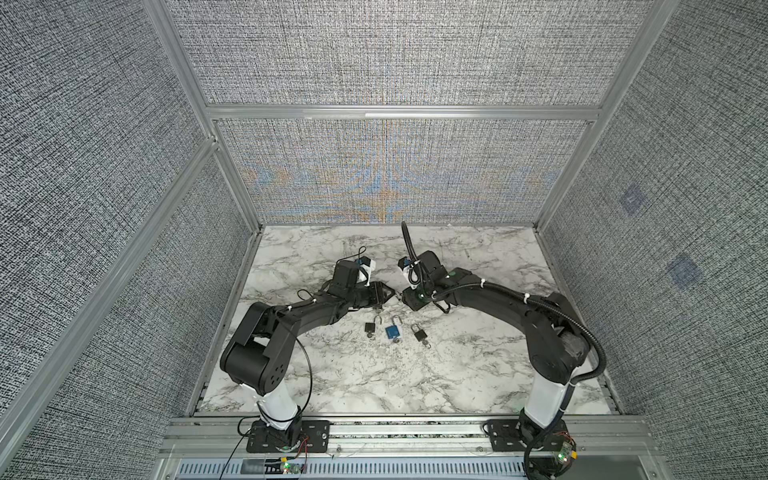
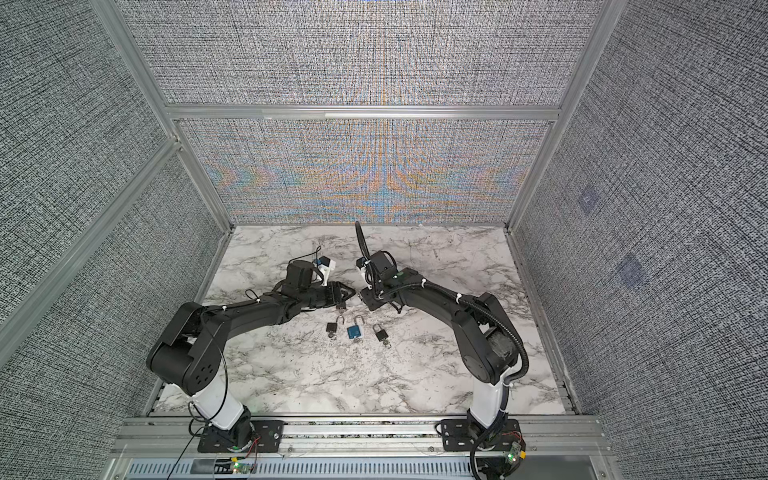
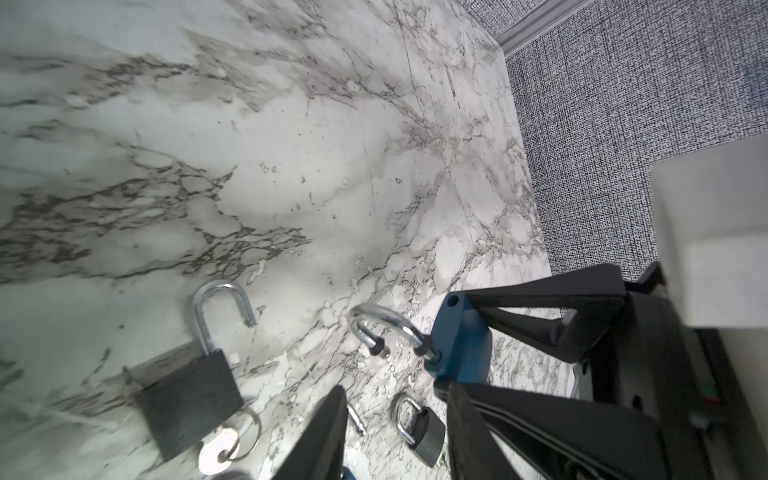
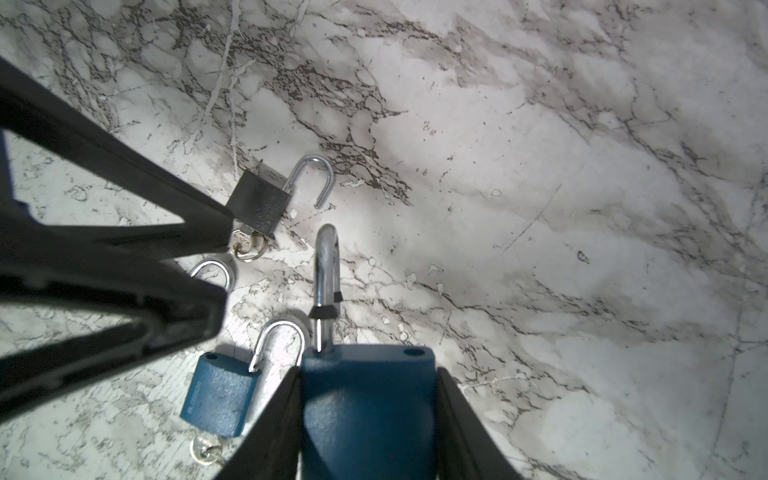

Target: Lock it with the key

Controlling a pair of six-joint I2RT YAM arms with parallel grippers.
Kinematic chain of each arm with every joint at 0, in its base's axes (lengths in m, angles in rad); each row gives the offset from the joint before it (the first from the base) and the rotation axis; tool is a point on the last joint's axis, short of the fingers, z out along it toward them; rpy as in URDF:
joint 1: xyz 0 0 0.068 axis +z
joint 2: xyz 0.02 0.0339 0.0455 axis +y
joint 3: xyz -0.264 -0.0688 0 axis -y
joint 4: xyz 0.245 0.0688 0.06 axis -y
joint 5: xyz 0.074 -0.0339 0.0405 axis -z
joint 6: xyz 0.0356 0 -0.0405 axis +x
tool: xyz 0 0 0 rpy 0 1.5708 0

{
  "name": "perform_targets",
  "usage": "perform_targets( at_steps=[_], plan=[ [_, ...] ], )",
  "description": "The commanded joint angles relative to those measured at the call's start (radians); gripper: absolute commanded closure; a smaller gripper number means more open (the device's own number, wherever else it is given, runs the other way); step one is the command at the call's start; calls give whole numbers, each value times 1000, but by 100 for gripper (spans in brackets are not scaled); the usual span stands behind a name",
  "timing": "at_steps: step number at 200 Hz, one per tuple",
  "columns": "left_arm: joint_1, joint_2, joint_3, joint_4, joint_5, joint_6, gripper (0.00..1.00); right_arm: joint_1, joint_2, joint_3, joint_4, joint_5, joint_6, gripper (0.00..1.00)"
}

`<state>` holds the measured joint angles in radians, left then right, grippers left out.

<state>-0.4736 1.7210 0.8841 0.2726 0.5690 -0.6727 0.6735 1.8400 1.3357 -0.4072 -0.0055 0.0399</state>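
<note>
Big padlock [image 4: 365, 415] clamped in right claw [image 4: 369, 370], shackle [image 4: 327, 266] open | left claw [image 4: 228, 255] part-open, empty, just beside | three small padlocks [image 1: 392, 331] on counter [image 1: 374, 382]

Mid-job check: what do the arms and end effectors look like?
Left arm and right arm: black, white lower links. Right arm carries a ribbed black conduit with white ties. Left end effector and right end effector: black triangular-frame fingers.

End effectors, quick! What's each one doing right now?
Left end effector: open, holding nothing.
Right end effector: closed on the large blue padlock.
</note>
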Motion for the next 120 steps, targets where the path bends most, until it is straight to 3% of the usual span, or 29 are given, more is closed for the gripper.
perform_targets(
  at_steps=[1,120],
  plan=[
    [-9,13,14,44,22,-28,58,3,-7,8,15,10,2,62],
    [-24,90,32,127,46,-88,58,18,-15,19,8,15,3,62]
  ],
)
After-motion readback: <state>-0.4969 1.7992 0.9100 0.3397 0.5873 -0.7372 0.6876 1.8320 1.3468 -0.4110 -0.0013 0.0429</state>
